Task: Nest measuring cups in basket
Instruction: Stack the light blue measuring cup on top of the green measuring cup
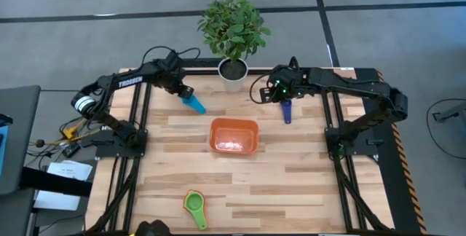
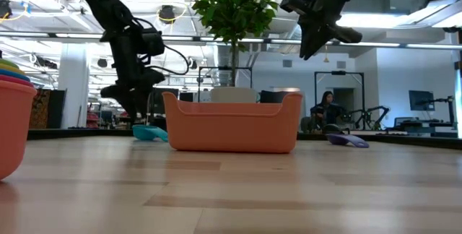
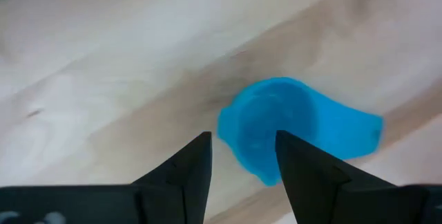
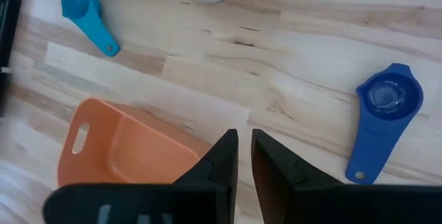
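A light blue measuring cup (image 1: 195,104) lies on the table at the far left, left of the orange basket (image 1: 234,135). My left gripper (image 3: 242,156) hangs open just above it, its fingers on either side of the bowl's rim (image 3: 266,124); I cannot see any touch. A dark blue cup (image 4: 383,117) lies on the table at the far right. My right gripper (image 4: 244,156) hovers shut high above the table between that cup and the basket, with nothing in it. A green cup (image 1: 194,207) lies near the front edge.
A white plant pot (image 1: 233,73) stands at the far edge between the two arms. In the low view a stack of coloured cups (image 2: 13,118) shows very near the camera at the left. Bare wood lies around the basket (image 2: 231,122).
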You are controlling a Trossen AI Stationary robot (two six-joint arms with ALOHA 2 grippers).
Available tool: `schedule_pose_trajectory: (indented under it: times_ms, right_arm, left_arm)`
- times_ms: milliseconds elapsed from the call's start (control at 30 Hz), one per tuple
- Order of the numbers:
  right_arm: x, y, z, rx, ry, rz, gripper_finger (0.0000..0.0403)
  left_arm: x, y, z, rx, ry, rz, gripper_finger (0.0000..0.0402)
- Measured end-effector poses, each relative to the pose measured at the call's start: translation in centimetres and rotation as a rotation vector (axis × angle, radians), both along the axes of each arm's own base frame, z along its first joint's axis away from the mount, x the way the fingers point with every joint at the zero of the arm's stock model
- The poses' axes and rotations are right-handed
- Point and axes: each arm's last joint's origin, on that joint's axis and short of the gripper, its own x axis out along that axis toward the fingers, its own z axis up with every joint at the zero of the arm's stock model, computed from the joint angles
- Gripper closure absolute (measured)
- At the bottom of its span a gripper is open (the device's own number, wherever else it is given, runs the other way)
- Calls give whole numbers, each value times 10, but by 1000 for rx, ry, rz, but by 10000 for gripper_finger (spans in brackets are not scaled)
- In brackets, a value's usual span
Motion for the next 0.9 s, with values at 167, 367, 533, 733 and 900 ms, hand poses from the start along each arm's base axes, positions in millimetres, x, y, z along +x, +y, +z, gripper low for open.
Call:
schedule_pose_trajectory:
  times_ms: [167, 367, 533, 733, 900]
  right_arm:
    - [0, 0, 0, 2, -1, -3, 335]
    - [1, 0, 0, 9, -12, -19, 335]
    - [1, 0, 0, 9, -13, -20, 335]
    - [0, -1, 0, 5, -13, -40, 335]
    - [0, -2, 0, 8, -17, -57, 335]
  left_arm:
    - [-3, -2, -8, -14, 49, 15, 253]
    - [0, 1, -18, -28, 63, 12, 253]
    - [4, 6, -27, -25, 60, 11, 254]
    - [6, 8, -34, -32, 80, -18, 303]
    - [6, 7, -32, -34, 71, -50, 379]
